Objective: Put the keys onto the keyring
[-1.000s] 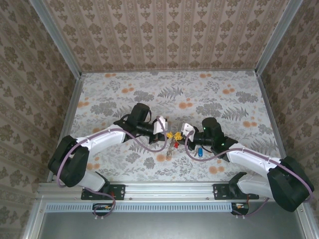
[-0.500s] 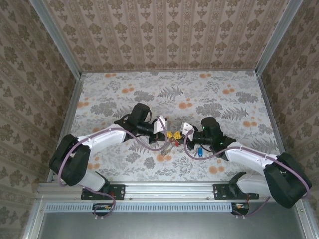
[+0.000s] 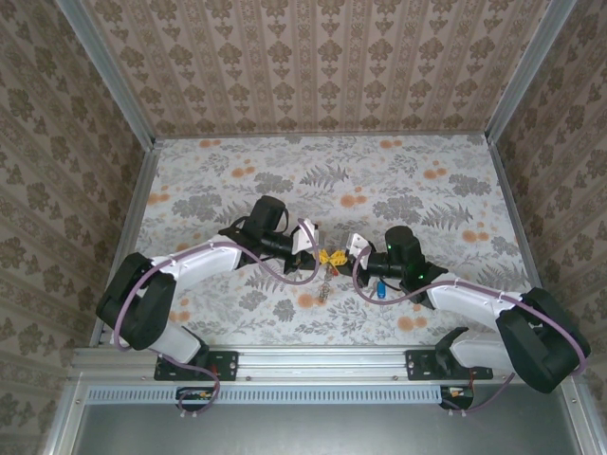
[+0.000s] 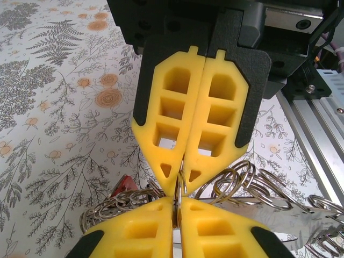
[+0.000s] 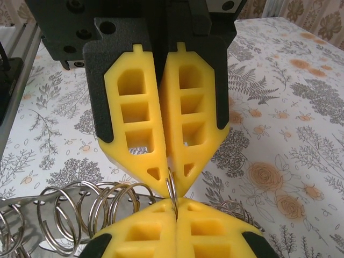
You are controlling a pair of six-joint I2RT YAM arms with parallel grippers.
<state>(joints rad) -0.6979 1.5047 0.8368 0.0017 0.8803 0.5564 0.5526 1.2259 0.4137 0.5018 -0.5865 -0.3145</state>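
Note:
The keyring is a thin silver split ring standing on edge, pinched from both sides. My left gripper is shut on its lower part. My right gripper faces it tip to tip and is shut on the same ring. From the right wrist the keyring shows between my right gripper and my left gripper. From above, both grippers meet mid-table, left gripper and right gripper. A red key head lies below among silver rings. A blue-headed key lies beside the right arm.
Several loose silver rings hang on a flat metal strip just under the grippers. A small silver key lies on the floral table. The aluminium rail runs along the near edge, and patterned walls close in the other sides.
The two grippers have hardly moved, still tip to tip over the keys. The right forearm has shifted a little to the left.

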